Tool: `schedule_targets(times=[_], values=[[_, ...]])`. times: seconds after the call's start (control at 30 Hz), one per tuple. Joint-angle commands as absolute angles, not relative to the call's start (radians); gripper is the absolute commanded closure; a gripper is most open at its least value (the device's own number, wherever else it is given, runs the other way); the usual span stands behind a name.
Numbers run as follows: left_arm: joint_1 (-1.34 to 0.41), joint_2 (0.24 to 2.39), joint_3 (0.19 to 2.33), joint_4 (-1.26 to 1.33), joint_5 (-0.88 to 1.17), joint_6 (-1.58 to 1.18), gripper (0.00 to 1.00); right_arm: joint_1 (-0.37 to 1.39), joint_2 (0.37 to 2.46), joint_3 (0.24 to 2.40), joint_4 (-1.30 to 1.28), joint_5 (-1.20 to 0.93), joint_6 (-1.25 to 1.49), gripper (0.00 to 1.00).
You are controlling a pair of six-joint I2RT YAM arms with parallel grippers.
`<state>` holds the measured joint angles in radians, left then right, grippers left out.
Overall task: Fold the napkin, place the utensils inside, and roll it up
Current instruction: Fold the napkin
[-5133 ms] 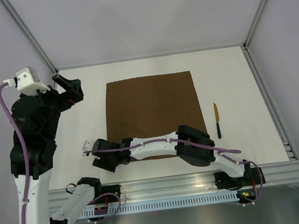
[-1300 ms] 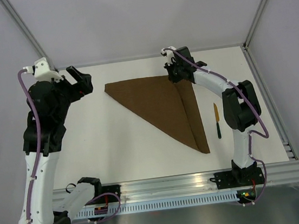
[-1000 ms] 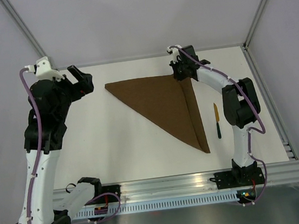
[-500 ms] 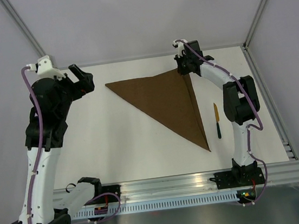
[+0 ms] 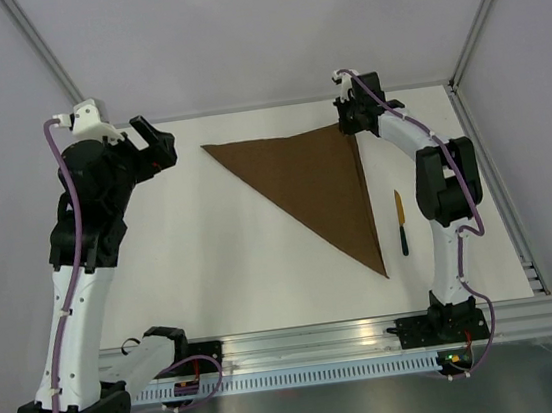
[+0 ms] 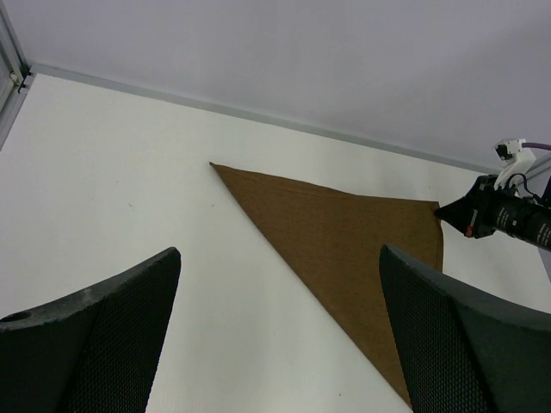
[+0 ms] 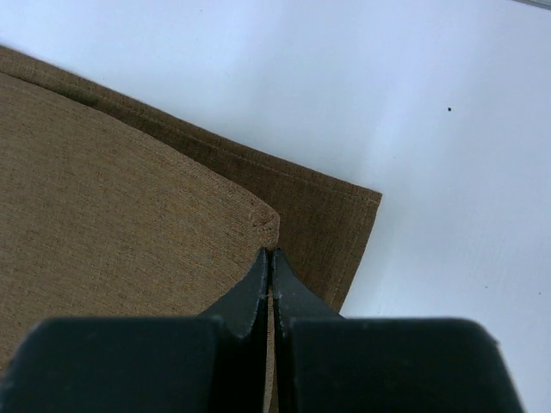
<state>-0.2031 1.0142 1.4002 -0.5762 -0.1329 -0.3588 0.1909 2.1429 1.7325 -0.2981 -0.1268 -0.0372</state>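
White table (image 5: 211,255), napkin (image 5: 323,176) folded to a triangle, one corner pinched.

At the far right corner of the cloth the right gripper (image 5: 348,122) has its jaws pressed fully together, the rounded corner of the top layer nipped right at their tips and the bottom layer's corner showing just beyond them. From those jaws one edge of the triangle runs off leftward and the other comes back toward the arm bases. The left gripper (image 5: 155,144) hangs above bare table with its jaws spread wide and nothing between them, the napkin's far-left point lying ahead of them and apart. The utensil (image 5: 401,221), yellow-orange blade and dark handle, lies flat nearer the bases than the right jaws, just beside the napkin's right edge without touching it.
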Motion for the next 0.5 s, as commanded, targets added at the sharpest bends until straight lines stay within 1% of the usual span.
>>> schedule_targets(times=[0.0, 0.47], values=[[-0.201, 1.019, 1.399, -0.540, -0.114, -0.367, 0.00, 0.181, 2.154, 1.769, -0.262, -0.138, -0.020, 1.00], [-0.201, 1.023, 1.396, -0.537, -0.115, -0.371, 0.00, 0.179, 2.099, 1.738, -0.241, -0.190, -0.011, 1.00]])
